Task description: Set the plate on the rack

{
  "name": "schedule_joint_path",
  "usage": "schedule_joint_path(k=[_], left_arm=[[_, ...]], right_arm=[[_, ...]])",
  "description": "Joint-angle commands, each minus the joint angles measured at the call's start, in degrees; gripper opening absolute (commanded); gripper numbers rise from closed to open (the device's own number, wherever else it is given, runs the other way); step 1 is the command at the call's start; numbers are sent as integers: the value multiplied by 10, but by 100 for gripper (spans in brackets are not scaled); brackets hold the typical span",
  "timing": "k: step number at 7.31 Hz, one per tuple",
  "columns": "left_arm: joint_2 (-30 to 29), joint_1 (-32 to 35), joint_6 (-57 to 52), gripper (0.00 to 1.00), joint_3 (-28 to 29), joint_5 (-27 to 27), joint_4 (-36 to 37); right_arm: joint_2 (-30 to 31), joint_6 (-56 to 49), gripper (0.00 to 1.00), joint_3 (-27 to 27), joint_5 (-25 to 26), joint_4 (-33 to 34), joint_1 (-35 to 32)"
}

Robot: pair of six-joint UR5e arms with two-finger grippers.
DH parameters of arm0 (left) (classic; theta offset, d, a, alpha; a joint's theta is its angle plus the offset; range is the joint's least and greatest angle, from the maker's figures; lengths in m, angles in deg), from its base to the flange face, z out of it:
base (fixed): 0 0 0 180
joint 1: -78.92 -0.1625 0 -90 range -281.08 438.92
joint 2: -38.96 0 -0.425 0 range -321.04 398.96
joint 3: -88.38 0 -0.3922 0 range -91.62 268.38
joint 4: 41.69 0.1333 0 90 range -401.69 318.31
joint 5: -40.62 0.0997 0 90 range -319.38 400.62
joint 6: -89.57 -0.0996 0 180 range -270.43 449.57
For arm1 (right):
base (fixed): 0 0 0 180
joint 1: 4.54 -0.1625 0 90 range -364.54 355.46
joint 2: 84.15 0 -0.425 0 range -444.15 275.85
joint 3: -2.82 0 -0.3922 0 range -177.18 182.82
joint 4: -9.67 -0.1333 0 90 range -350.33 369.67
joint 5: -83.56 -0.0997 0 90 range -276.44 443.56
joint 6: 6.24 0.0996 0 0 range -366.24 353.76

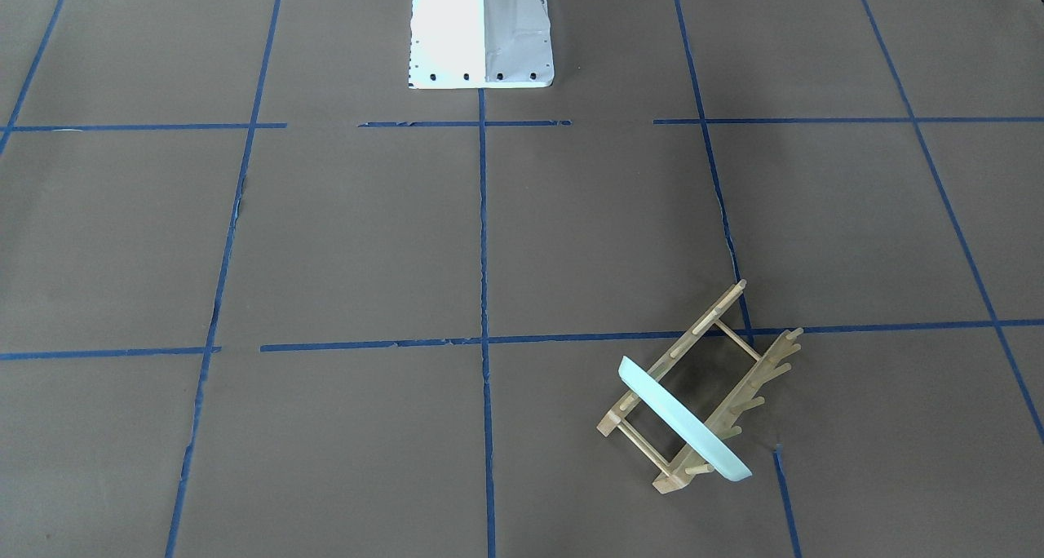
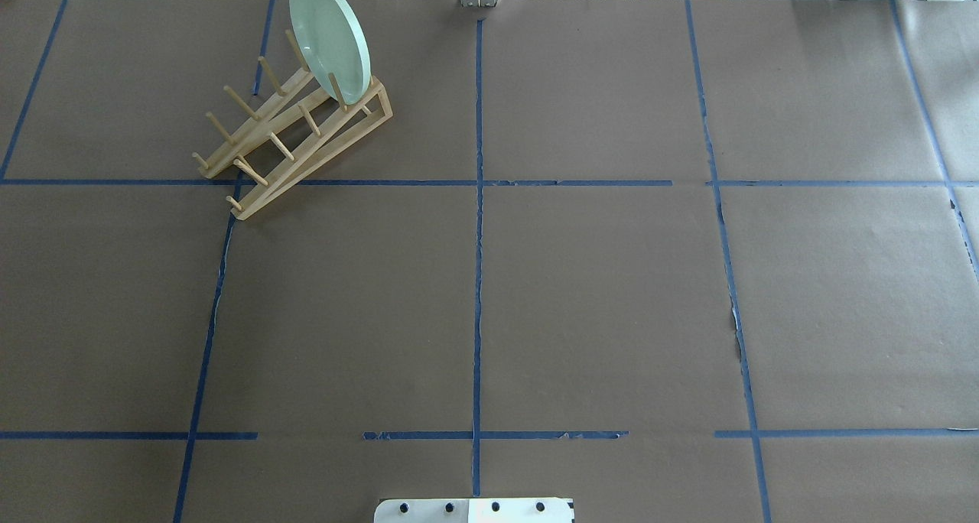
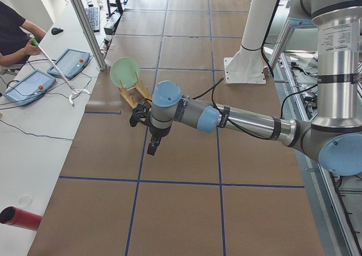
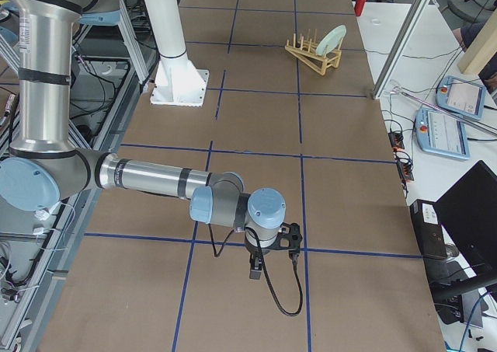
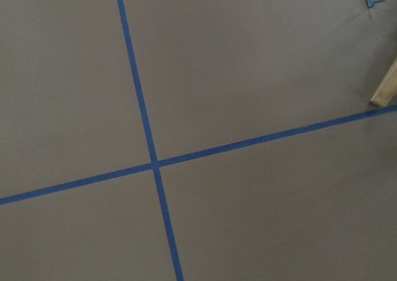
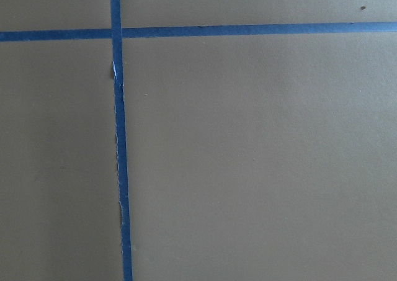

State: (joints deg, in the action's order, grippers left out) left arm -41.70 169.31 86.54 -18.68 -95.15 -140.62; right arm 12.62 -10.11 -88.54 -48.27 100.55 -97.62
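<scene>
While the left gripper (image 3: 153,147) and right gripper (image 4: 254,270) hang above the table (image 2: 596,301), the plate (image 2: 330,37) stands upright between the rack's (image 2: 252,202) end pegs (image 2: 334,95).
Side views show both grippers wide open and holding nothing.

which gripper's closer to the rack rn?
Left. The left gripper hangs high and off to the side of the rack; the right gripper is far off, near the table's opposite end.
</scene>
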Motion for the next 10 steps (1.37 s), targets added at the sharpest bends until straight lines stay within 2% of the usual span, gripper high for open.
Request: schedule_joint_path(k=[1, 3, 4, 6, 10], left_arm=[[12, 9, -18, 100, 13, -3, 5], [9, 9, -17, 100, 59, -3, 14], [3, 9, -21, 100, 59, -3, 59], [11, 10, -53, 100, 56, -3, 79], [32, 23, -52, 100, 43, -5, 74]], right_arm=[[0, 0, 100, 0, 0, 0, 0], [0, 0, 100, 0, 0, 0, 0], [0, 0, 100, 0, 0, 0, 0], [0, 0, 100, 0, 0, 0, 0], [0, 0, 100, 0, 0, 0, 0]])
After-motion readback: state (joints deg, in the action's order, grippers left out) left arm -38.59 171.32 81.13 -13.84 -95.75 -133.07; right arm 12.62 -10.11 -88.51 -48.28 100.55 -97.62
